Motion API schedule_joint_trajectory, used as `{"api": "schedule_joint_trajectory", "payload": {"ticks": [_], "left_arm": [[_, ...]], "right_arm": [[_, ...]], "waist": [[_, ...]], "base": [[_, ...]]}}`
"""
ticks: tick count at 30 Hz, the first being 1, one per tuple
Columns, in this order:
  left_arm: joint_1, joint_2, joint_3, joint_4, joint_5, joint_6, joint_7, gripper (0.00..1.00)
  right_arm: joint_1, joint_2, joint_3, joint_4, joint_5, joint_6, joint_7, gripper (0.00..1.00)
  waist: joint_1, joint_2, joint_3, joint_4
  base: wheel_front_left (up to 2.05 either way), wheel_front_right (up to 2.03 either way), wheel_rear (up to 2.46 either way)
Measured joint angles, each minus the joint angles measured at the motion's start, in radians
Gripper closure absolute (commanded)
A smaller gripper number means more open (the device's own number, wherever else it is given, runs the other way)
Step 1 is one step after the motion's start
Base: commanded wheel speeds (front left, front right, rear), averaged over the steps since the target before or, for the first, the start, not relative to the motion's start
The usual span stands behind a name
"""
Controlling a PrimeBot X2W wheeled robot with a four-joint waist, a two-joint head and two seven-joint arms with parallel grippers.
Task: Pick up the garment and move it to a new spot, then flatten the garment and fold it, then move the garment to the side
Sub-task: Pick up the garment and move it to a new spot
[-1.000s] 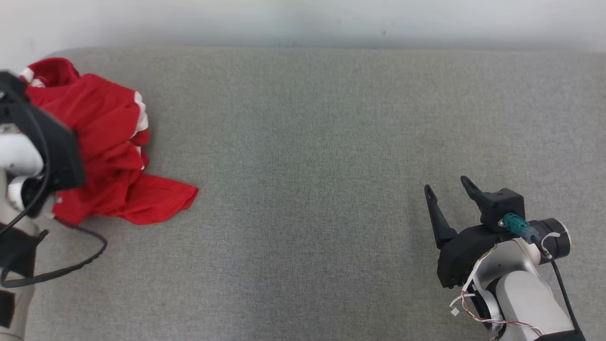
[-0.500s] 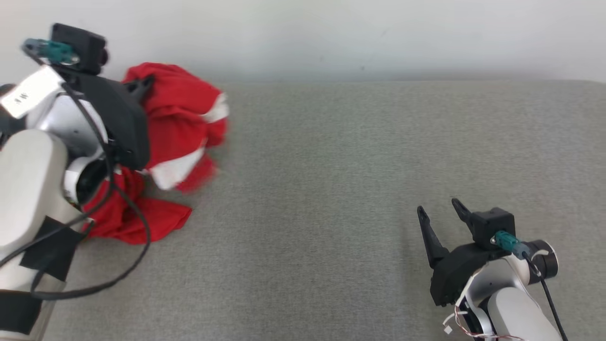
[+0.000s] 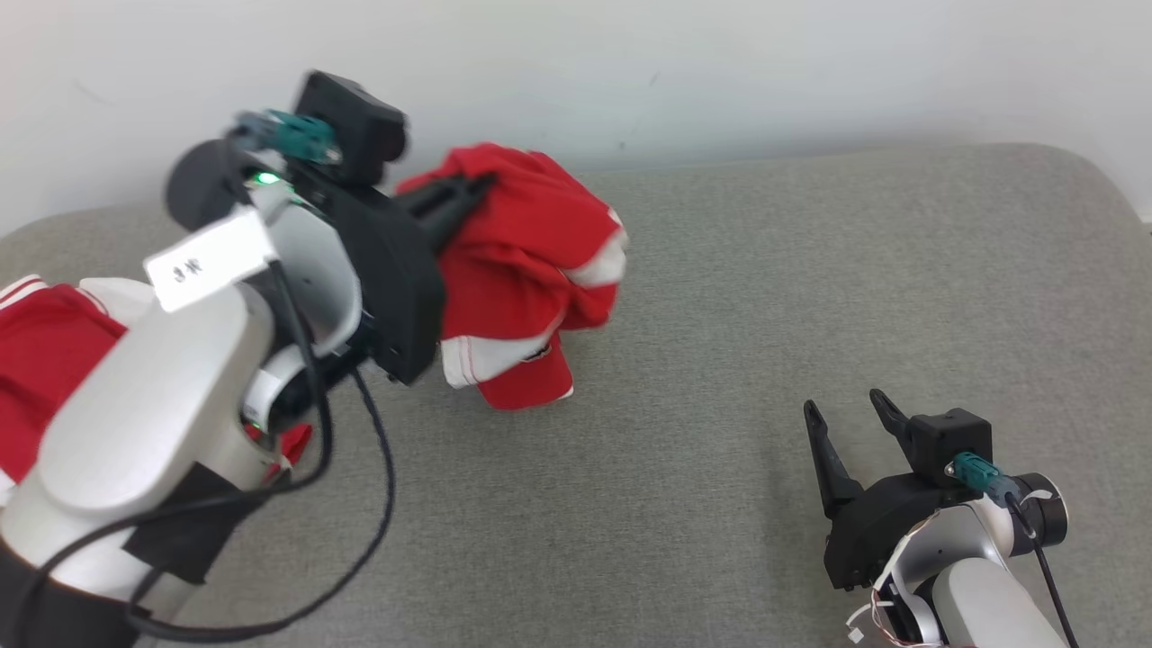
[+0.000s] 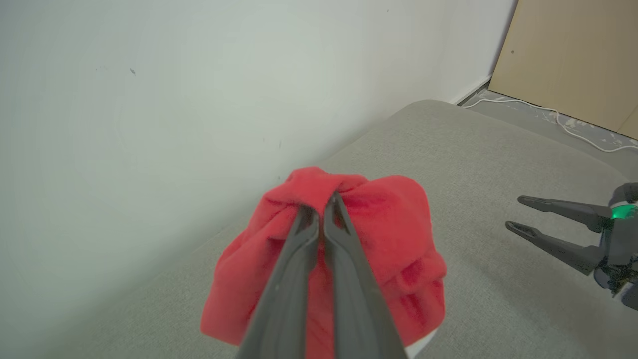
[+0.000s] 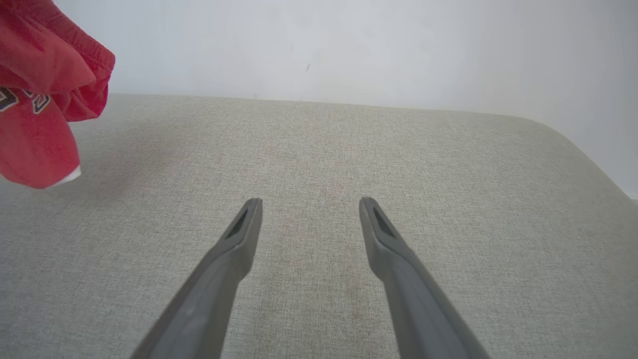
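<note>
Found the garment to be soft red cloth, matt and creased, with white trim bands. Saw coarse grey woven fabric, matt throughout, covering the surface. Noted smooth, matt dark plastic on the fingers of the left end effector and the right end effector. Read the left forearm shell as glossy pale plastic, carrying a white paper label and a smooth black cable. Took the wall for smooth matt paint and the panel for pale, dull wood.
</note>
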Motion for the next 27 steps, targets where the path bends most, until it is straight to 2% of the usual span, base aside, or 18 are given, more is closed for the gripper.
{"api": "schedule_joint_trajectory", "payload": {"ticks": [7, 11, 20, 27], "left_arm": [[0.003, -0.029, -0.110, -0.062, -0.043, 0.000, 0.002, 1.00], [0.061, -0.052, -0.157, -0.062, -0.052, 0.000, 0.002, 1.00], [0.211, -0.083, -0.193, 0.090, -0.057, 0.000, -0.061, 1.00], [0.245, -0.142, -0.212, 0.188, -0.068, 0.000, -0.110, 1.00]], "right_arm": [[0.000, 0.004, 0.001, 0.004, 0.009, -0.004, -0.016, 0.00], [0.000, 0.006, 0.000, 0.006, 0.020, -0.007, -0.017, 0.00], [-0.001, 0.007, -0.010, 0.006, 0.026, -0.009, -0.030, 0.00], [-0.006, 0.002, -0.018, 0.006, 0.027, -0.013, -0.034, 0.00]], "waist": [[0.0000, 0.0000, 0.007, -0.033], [0.0000, 0.0000, 0.016, -0.050], [0.0002, 0.0000, 0.050, -0.069], [0.0001, 0.0000, 0.054, -0.056]], "base": [[0.00, 0.00, 0.00], [0.00, 0.00, 0.00], [0.00, 0.00, 0.00], [0.00, 0.00, 0.00]]}}
